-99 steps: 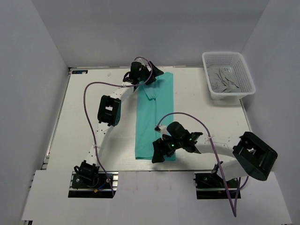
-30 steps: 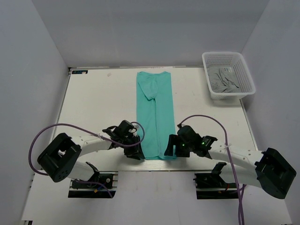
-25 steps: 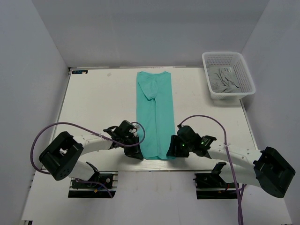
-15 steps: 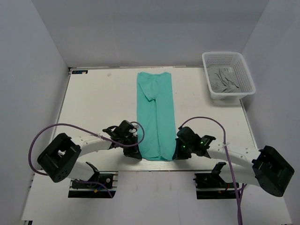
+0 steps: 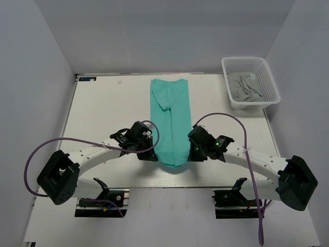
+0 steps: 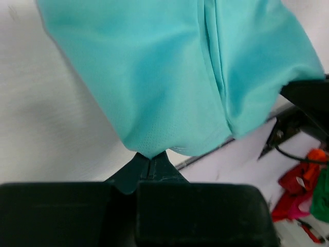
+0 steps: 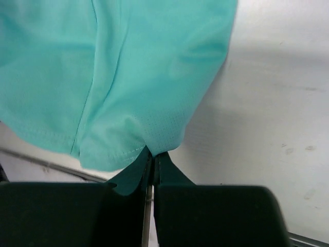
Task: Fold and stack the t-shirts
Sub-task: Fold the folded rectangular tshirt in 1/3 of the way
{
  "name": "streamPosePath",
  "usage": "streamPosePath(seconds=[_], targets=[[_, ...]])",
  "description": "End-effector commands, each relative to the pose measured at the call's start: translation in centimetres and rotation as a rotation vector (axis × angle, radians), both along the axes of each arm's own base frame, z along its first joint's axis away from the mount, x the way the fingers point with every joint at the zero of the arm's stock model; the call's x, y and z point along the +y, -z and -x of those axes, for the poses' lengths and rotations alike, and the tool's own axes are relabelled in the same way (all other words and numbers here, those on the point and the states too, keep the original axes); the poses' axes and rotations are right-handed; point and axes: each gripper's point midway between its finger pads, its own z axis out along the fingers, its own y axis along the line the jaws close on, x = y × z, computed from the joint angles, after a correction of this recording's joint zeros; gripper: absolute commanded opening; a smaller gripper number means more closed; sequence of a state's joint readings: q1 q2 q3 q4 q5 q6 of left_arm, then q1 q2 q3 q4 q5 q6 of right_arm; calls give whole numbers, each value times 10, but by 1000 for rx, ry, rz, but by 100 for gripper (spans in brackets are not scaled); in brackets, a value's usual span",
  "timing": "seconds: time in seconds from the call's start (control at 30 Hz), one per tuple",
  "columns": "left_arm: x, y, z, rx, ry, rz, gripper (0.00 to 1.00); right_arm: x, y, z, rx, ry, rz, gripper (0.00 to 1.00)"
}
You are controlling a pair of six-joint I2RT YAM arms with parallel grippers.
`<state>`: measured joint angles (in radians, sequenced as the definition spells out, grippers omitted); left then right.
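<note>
Change: against half a second ago, I see the near hem of the t-shirt [image 5: 172,118] raised off the surface [image 5: 103,113] and carried farther from the bases.
Axis: the t-shirt is a long narrow strip mid-surface, running near to far, with the hem toward the bases.
Arms: both are low and reach inward from the two sides.
Left: the left end effector [image 6: 150,157] is clenched on the left hem corner.
Right: the right end effector [image 7: 150,153] is clenched on the right hem corner.
</note>
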<state>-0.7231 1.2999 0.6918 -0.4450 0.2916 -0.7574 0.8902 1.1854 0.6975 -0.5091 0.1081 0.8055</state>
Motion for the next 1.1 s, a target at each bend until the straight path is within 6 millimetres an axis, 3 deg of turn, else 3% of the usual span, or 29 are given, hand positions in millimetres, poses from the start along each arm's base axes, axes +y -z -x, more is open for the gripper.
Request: streamPosePath(seconds=[0.0,0.1,0.13,0.2,0.23,0.37,0.43,0.47,0.53,0.57,0.63,0.67,0.7,0.77,0.8,1.07], targets=[[-3,-13,-32,-83,-51,-50,0,-9,-16,-32,-84,89,108,0],[-7,-26,-61,-148,-105,-78,0,-5,-16,-49,-101,96,145,0],[-9,-35,-71,-167,-130,-83,0,-3,-29,-64,-138,134,140,0],[-2,-37,-88,-206,-192,-145,0,-5,-30,-80,-161,174,166,0],[-2,-41,-100,-215,-216,-166,0,-1,-44,-94,-207,201,152,0],[3,-58,-138,-283,-313,-199,0,0,-62,-132,-290,235,165,0],[1,-66,-151,-302,-335,-193,0,0,-67,-150,-310,260,168,0],[4,-69,-159,-315,-345,-201,0,2,-79,-162,-334,273,149,0],[2,-72,-171,-320,-348,-208,0,2,-75,-172,-331,260,168,0],[5,-70,-175,-309,-356,-220,0,5,-84,-181,-343,256,151,0],[1,-66,-185,-313,-338,-224,0,4,-77,-192,-332,253,159,0],[2,-65,-191,-315,-350,-223,0,10,-82,-197,-340,238,137,0],[-2,-70,-198,-333,-346,-213,0,7,-73,-204,-334,244,163,0],[-1,-63,-209,-317,-358,-220,0,8,-80,-217,-349,248,147,0],[-5,-64,-216,-326,-360,-211,0,4,-70,-224,-334,250,166,0],[-2,-55,-254,-339,-383,-212,0,9,-57,-264,-330,264,136,0]])
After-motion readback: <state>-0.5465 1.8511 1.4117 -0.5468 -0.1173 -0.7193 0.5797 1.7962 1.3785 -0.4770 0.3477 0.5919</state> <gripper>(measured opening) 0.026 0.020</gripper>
